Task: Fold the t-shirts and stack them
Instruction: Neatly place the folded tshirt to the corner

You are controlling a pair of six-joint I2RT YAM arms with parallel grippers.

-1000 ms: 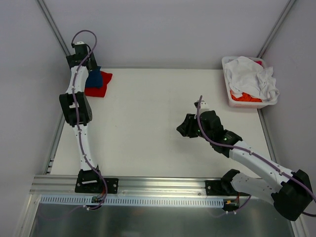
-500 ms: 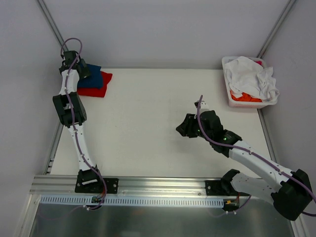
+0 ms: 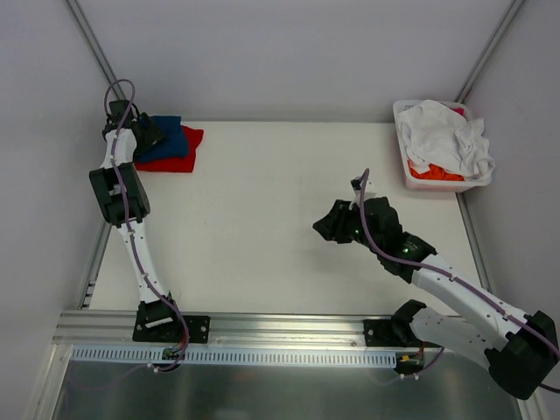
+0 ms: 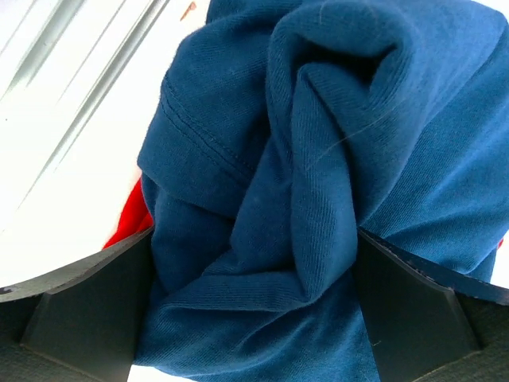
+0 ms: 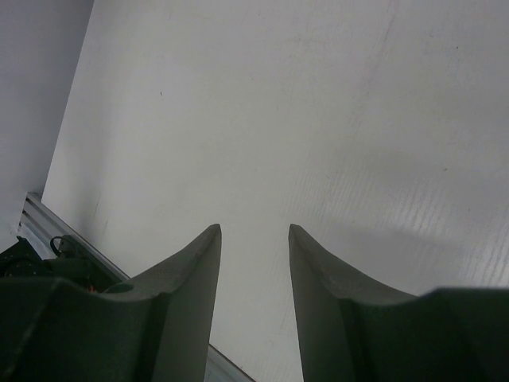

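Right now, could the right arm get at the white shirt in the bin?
Probably yes: the right gripper is open and empty, the bin holding the white shirt is open-topped, and only bare table lies between.

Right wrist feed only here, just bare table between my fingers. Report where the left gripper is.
Observer: The left gripper is at the far left corner of the table, on the navy t-shirt.
Operator: Say whether it has hold.
Observer: The left wrist view shows bunched navy cloth lying between its open fingers.
Operator: Tell me what's underneath.
Observer: The red t-shirt, lying flat beneath the navy one.
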